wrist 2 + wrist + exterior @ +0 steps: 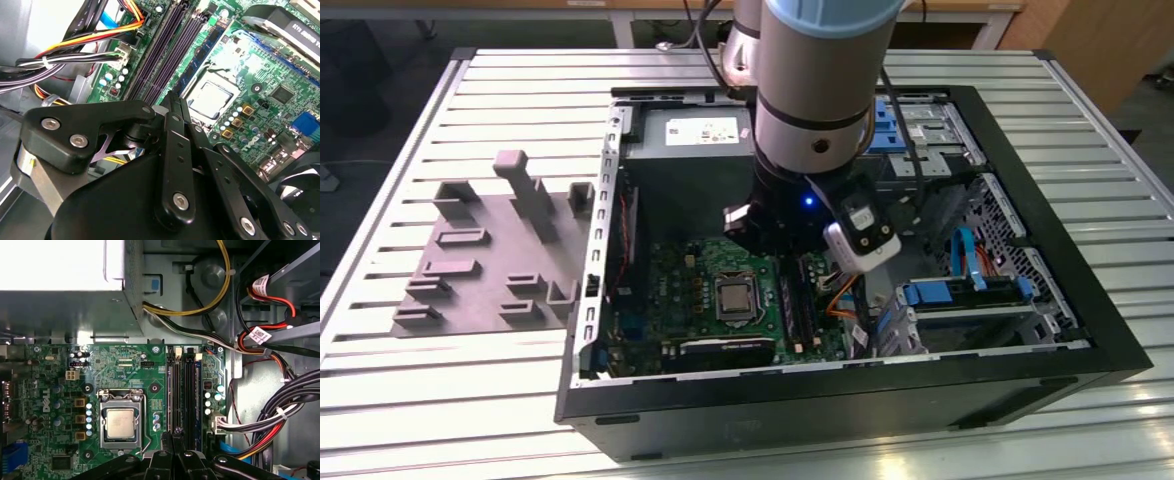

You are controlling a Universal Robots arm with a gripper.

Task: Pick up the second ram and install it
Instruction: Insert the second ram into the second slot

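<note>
On the exterior view's left, a grey tray (480, 290) with raised blocks lies on the slatted counter (427, 400), just beside the open computer case (854, 400). Inside the case we see the green board (680, 280) with its processor (736, 298) (121, 422) (212, 97), and next to that the long dark slots (798, 300) (182, 390) (170, 50). The tool (767, 252) (173, 435) (172, 100) hangs low over those slots, its fingers (176, 150) drawn close together. We cannot tell whether the memory stick sits between them or in a slot. Farther toward the exterior view's right run bundled cables (280, 415) and blue drive brackets (947, 292).
</note>
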